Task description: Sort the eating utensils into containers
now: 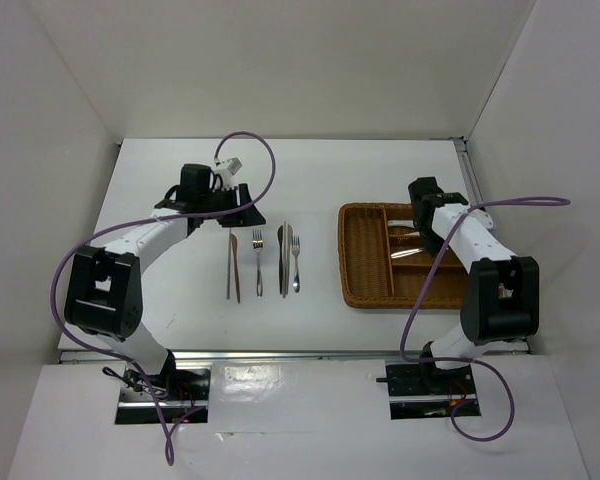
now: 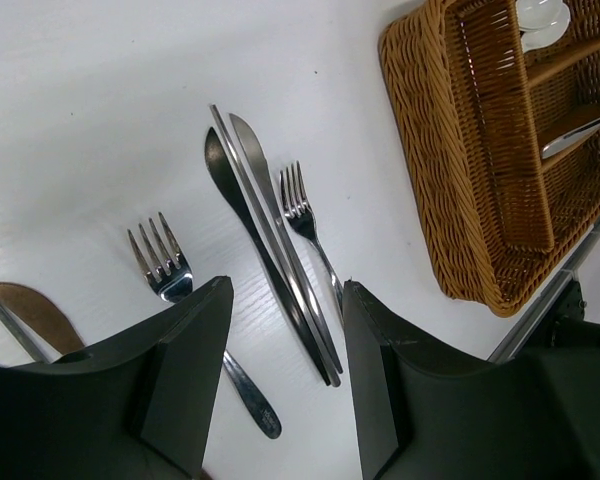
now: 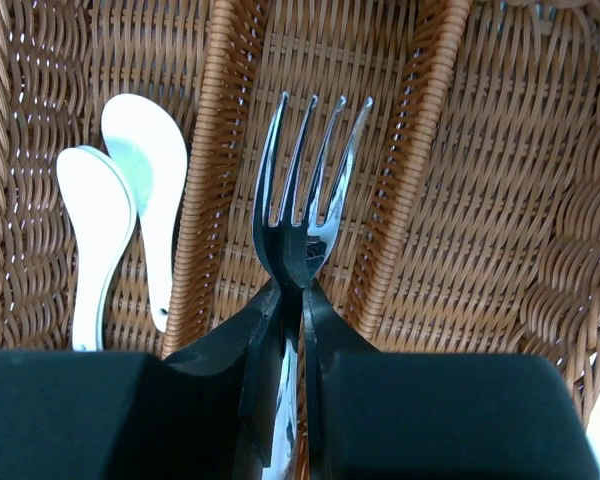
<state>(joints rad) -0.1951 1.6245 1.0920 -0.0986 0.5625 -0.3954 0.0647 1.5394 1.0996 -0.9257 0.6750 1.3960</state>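
Toward 3 o'clock on the white bench [image 1: 380, 170] sits the brown wicker tray [image 1: 365, 262], and above it the right tool [image 3: 302, 300] has its two dark fingers pressed together on the neck of a silver fork [image 3: 308, 190]. In the wrist view the tines point to 12 o'clock over a long middle compartment. Two white soup spoons [image 3: 120, 210] lie in the next compartment, at 9 o'clock of the fork. At 9 o'clock of the tray, well apart from it, more utensils lie in a row on the bench: a loose fork [image 2: 165, 265], a pair of knives [image 2: 255, 165] touching side by side, a second loose fork [image 2: 300, 200] just beside them, and a brownish blade-shaped piece [image 2: 35, 312] at the far end. The left tool [image 2: 285, 340] hovers over this row with fingers spread wide, gripping nothing.
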